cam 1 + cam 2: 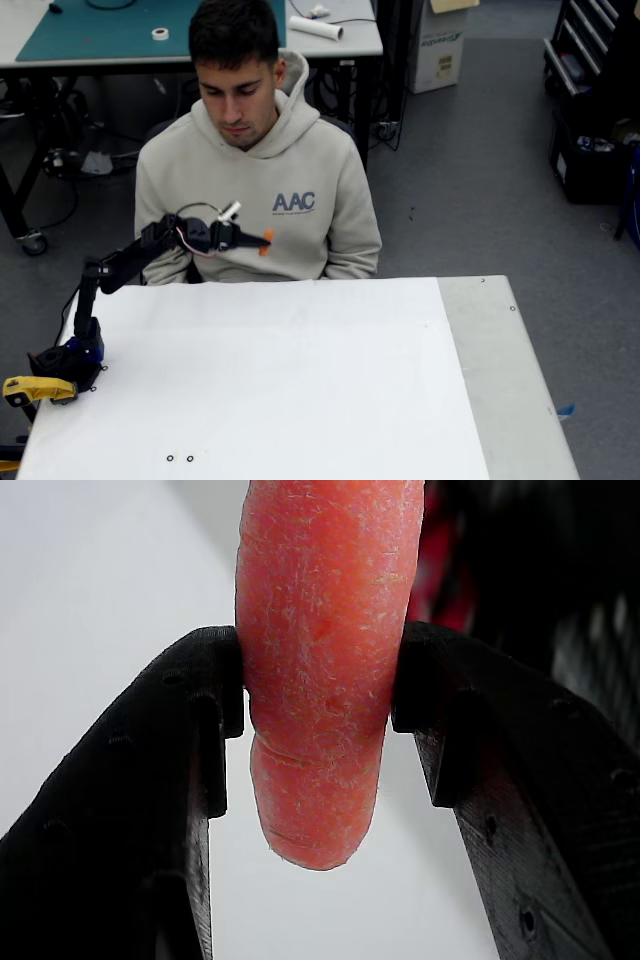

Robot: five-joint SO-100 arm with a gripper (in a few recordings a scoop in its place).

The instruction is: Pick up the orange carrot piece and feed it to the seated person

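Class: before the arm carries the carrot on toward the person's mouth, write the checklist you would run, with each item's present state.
1. Carrot piece pinched between both fingers of the hand: ok.
2. Carrot lifted off the table: ok.
3. Carrot at chest height of the seated person, not yet at the mouth: not ok.
4. Person's mouth open: not ok.
5. Grip firm enough for the move: cannot tell.

Blue letters "AAC" stand on the seated person's [258, 190] hoodie chest.
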